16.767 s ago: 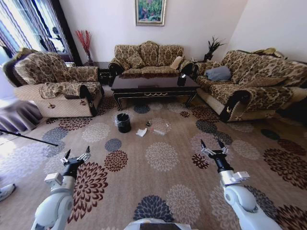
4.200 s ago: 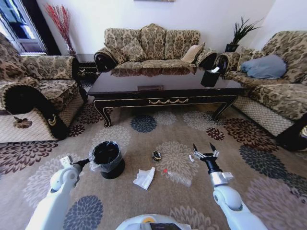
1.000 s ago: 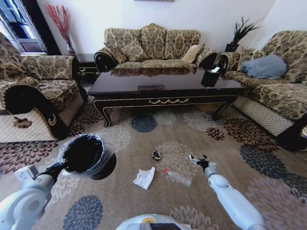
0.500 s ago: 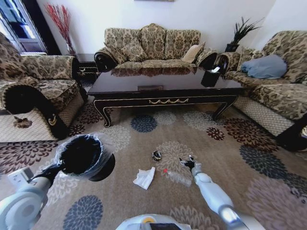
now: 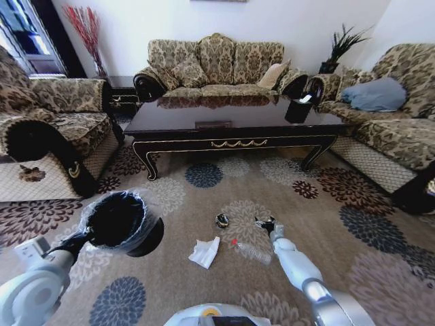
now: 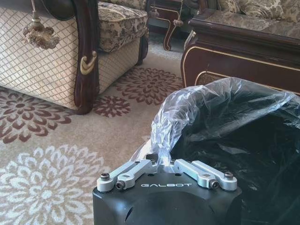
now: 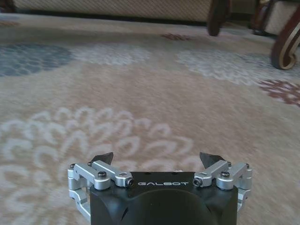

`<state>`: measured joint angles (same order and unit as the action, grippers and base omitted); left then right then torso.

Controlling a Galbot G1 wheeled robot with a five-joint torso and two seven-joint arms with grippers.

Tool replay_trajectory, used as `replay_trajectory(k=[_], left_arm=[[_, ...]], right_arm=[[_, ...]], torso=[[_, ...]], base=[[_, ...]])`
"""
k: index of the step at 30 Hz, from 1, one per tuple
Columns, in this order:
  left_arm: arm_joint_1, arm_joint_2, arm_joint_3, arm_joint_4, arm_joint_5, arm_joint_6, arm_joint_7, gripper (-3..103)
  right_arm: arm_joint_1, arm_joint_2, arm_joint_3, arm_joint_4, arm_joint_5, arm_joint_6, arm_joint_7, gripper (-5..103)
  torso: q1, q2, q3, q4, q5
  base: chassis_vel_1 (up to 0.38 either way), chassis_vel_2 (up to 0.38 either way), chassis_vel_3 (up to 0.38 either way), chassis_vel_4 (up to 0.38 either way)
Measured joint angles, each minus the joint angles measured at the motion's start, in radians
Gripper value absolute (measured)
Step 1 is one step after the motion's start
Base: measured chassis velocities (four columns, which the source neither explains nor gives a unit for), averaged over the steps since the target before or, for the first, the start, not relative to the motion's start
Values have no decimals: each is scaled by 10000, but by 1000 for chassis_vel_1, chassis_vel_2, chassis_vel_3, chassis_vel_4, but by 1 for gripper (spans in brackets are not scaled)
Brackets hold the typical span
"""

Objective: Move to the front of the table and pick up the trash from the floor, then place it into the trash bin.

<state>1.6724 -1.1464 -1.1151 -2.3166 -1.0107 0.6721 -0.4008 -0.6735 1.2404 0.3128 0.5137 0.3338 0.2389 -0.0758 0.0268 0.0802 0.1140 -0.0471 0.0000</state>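
The left claw point(image 6: 161, 164) is clamped on the liner rim of the trash bin point(image 5: 117, 221), which hangs tilted off the carpet. The right claw point(image 5: 264, 223) sits low over the carpet, fingers apart. Just to its left lies the small dark round object point(image 5: 221, 220); the clear bottle point(image 5: 251, 252) and crumpled white tissue point(image 5: 204, 252) lie nearer the robot. The table point(image 5: 231, 129) stands well beyond.
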Motion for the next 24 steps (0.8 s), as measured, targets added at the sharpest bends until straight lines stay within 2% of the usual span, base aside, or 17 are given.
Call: replay_trajectory(k=[3,16,17,18,21,22,24], left_arm=[[3,-8,52,5,28,3,-7,3],[86,-21,-1,-58,42,4,-14,3],[87,-21,-2,-64,41,4,-14,3],[88,-20,-3,-68,40,5,-15,3],[84,-20,6,-69,40,5,-21,3],[79,-20,23,-69,40,4,-23,3],[77,-21,36,-69,40,4,-24,3]], right_arm=[[13,47,140,-172,2,-105,265,100],[272,300,395,-823,149,-240,300,100],[282,306,401,-837,141,-253,302,98],[294,307,402,-844,103,-314,379,89],[295,299,398,-844,-15,-437,590,89],[292,290,397,-845,-81,-473,662,78],[285,283,400,-844,-126,-486,691,78]], torso=[[0,0,0,1,-1],[0,0,-1,2,0],[0,0,-1,2,-1],[-1,0,-1,3,0],[0,0,-1,3,0],[-1,0,-1,3,0],[0,0,-1,3,0]], base=[[0,0,0,0],[0,0,0,0],[0,0,0,0],[0,0,0,0],[0,0,0,0],[0,0,0,0],[0,0,0,0]])
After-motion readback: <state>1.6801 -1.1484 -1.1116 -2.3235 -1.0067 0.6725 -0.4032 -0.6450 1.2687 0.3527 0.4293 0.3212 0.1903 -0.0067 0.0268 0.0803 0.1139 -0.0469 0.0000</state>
